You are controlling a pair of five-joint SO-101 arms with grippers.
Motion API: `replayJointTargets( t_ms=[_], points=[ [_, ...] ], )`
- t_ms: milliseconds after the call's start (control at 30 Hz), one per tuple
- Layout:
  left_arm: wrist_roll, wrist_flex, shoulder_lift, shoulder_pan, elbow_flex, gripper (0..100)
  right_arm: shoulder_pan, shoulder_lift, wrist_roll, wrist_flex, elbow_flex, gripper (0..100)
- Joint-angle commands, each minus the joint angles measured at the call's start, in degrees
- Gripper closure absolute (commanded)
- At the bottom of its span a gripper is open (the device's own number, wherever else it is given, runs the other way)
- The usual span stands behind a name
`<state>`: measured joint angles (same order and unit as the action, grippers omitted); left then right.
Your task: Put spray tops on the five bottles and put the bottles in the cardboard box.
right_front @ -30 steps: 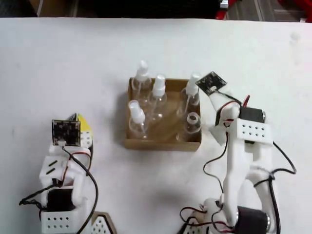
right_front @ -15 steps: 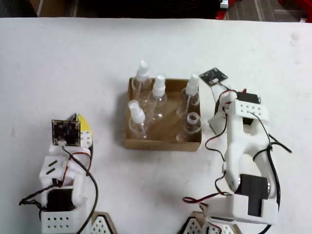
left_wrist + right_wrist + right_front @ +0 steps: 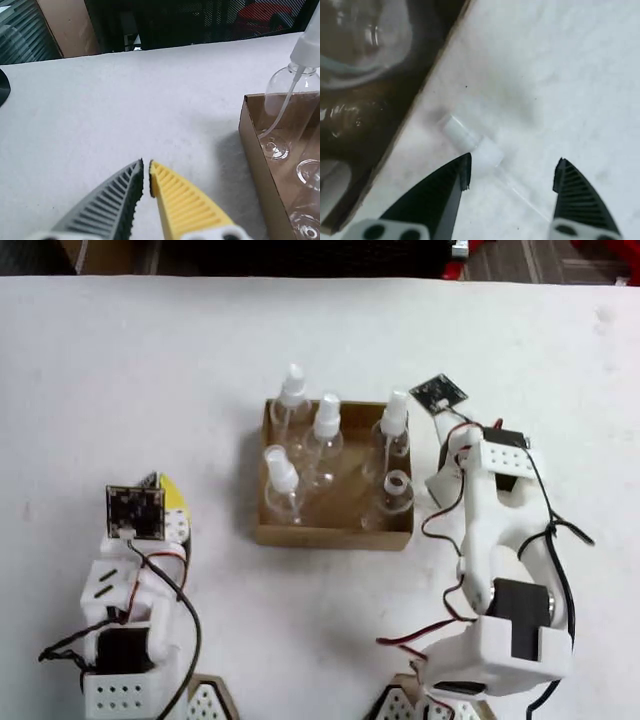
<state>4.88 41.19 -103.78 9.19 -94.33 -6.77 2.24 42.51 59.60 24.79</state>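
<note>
A: Status of the five bottles?

B: All five stand in the cardboard box (image 3: 330,537). Four carry spray tops: two at the far left (image 3: 291,400) (image 3: 326,425), one near left (image 3: 280,480), one far right (image 3: 392,430). The near-right bottle (image 3: 396,492) has an open neck, so one capping step is left.

A: Location of the missing spray top?

B: The spray top (image 3: 472,142) lies flat on the table (image 3: 150,370), just beside the box's right wall, with its dip tube trailing away from the box.

A: Right gripper?

B: The right gripper (image 3: 512,172) hangs over the spray top with its jaws spread wide and nothing in them. One finger is at the cap end and the tube runs between the two.

A: Left gripper?

B: The left gripper (image 3: 146,172) is low over bare table, left of the box. Its jaws are all but closed, and it holds nothing.

A: Obstructions?

B: Judged: the box wall sits close to the cap, leaving little room for a finger on that side. The capped far-right bottle stands next to the open one and may crowd the insertion.
</note>
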Motion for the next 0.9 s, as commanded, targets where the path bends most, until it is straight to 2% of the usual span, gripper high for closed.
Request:
replayJointTargets(
  t_ms=[0,333,567,667,867],
  points=[
    [0.7,-1.5,-0.6,-0.6,0.8,98,1.5,-3.3,0.1,1.8,-0.2,75.9],
    [0.7,-1.5,-0.6,-0.6,0.8,98,0.3,-17.7,-0.4,9.1,0.0,75.9],
    [0.7,-1.5,-0.6,-0.6,0.6,98,-2.9,-10.9,-1.8,8.6,0.0,75.9],
    [0.7,-1.5,-0.6,-0.6,0.6,98,-3.0,-6.3,-4.4,5.6,-0.4,75.9],
    [0.7,-1.5,-0.6,-0.4,0.5,98,-3.3,0.3,-4.5,-0.1,-0.5,75.9]
  ],
)
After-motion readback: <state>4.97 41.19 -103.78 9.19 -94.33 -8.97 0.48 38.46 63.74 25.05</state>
